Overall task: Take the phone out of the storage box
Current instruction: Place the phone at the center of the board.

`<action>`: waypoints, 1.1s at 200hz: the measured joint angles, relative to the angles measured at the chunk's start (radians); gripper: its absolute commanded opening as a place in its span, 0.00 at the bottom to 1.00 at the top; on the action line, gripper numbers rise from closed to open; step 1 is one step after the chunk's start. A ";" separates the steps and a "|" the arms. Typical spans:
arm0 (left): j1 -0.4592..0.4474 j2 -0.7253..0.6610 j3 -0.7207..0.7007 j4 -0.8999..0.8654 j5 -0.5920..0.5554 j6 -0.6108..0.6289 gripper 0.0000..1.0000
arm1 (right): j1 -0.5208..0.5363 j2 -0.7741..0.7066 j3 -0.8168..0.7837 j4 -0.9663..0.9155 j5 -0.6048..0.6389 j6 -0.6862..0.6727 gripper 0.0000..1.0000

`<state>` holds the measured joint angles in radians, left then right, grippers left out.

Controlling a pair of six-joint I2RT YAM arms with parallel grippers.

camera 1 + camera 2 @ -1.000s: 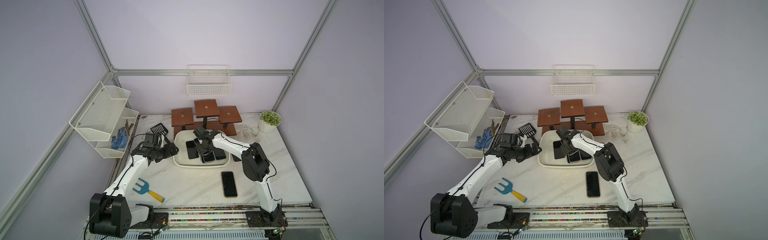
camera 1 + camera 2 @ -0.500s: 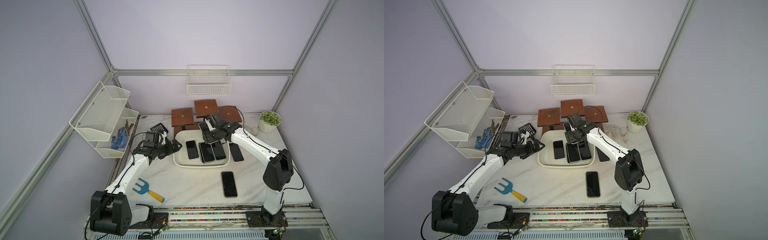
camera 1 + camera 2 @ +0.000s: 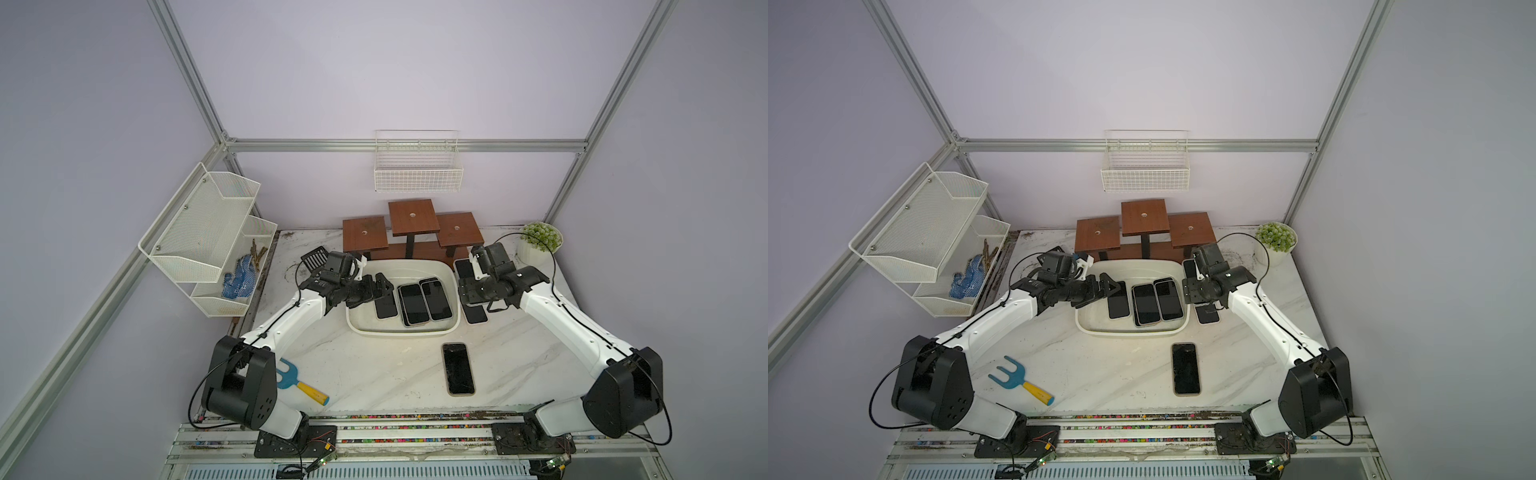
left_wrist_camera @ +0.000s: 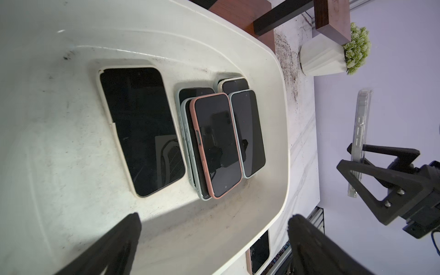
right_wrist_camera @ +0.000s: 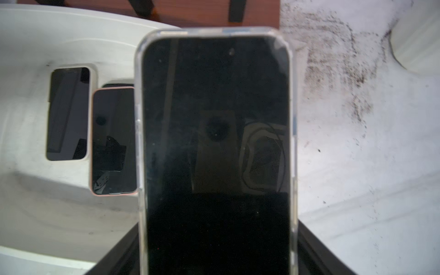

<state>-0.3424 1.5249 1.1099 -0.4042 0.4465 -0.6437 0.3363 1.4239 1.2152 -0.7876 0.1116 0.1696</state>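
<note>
Right claw [image 5: 214, 257]: clamped across the width of your clear-cased phone [image 5: 214, 131].
Phone: outside the storage box [image 3: 399, 332], raised over the counter [image 3: 374, 374] just past its right wall. It is level, screen up, long axis front to back.
Left claw [image 3: 384, 287]: jaws apart, over the box's left end.
In your way: another phone [image 3: 476, 313] lies beside that wall.
Open room: bare counter toward the plant pot [image 3: 540, 245].

No readable txt, labels, brands or nos. showing in any view. Phones [image 4: 142, 128] in storage box [image 4: 59, 154] are showing dark screens w/ reflections only; clear-cased phone [image 5: 214, 95] is showing same.
</note>
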 measured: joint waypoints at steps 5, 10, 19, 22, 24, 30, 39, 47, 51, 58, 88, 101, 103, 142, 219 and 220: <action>-0.003 0.005 0.003 0.000 0.000 0.000 1.00 | -0.018 -0.007 -0.018 0.004 0.001 -0.003 0.31; -0.006 0.010 0.007 0.000 0.000 0.000 1.00 | -0.035 -0.011 -0.031 0.007 0.001 -0.007 0.31; -0.008 0.014 0.013 0.000 0.000 0.000 1.00 | -0.069 -0.010 -0.055 0.015 0.005 -0.018 0.31; -0.009 0.014 0.014 0.000 0.000 0.000 1.00 | -0.081 -0.009 -0.062 0.018 0.006 -0.022 0.31; -0.010 0.014 0.015 0.000 0.000 0.000 1.00 | -0.088 -0.008 -0.067 0.021 0.006 -0.024 0.31; -0.010 0.014 0.018 0.000 0.000 0.000 1.00 | -0.108 -0.001 -0.078 0.028 0.010 -0.032 0.31; -0.010 0.014 0.024 -0.001 0.000 0.000 1.00 | -0.132 0.016 -0.090 0.040 0.019 -0.042 0.30; -0.010 0.014 0.028 -0.001 0.000 0.001 1.00 | -0.153 0.038 -0.097 0.052 0.032 -0.051 0.30; -0.010 0.014 0.029 -0.001 0.000 0.001 1.00 | -0.161 0.049 -0.098 0.060 0.037 -0.055 0.30; -0.010 0.014 0.031 -0.003 0.000 0.002 1.00 | -0.174 0.071 -0.102 0.076 0.044 -0.062 0.30; -0.010 0.012 0.032 -0.027 -0.003 0.018 1.00 | -0.196 0.187 -0.113 0.159 0.078 -0.098 0.28; -0.010 0.006 0.032 -0.044 -0.007 0.027 1.00 | -0.198 0.239 -0.113 0.183 0.094 -0.114 0.28; -0.010 0.004 0.032 -0.047 -0.008 0.028 1.00 | -0.199 0.247 -0.113 0.189 0.097 -0.117 0.28; 0.001 -0.048 0.013 -0.062 -0.009 0.041 1.00 | -0.210 0.346 -0.110 0.248 0.152 -0.160 0.28; 0.040 -0.074 -0.017 -0.079 -0.008 0.054 1.00 | -0.237 0.356 -0.113 0.293 0.142 -0.194 0.30; 0.040 -0.074 -0.017 -0.079 -0.008 0.054 1.00 | -0.237 0.356 -0.114 0.294 0.142 -0.194 0.30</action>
<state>-0.3027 1.4513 1.0931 -0.4835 0.4389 -0.5896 0.0990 1.7798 1.1015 -0.4934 0.2531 -0.0242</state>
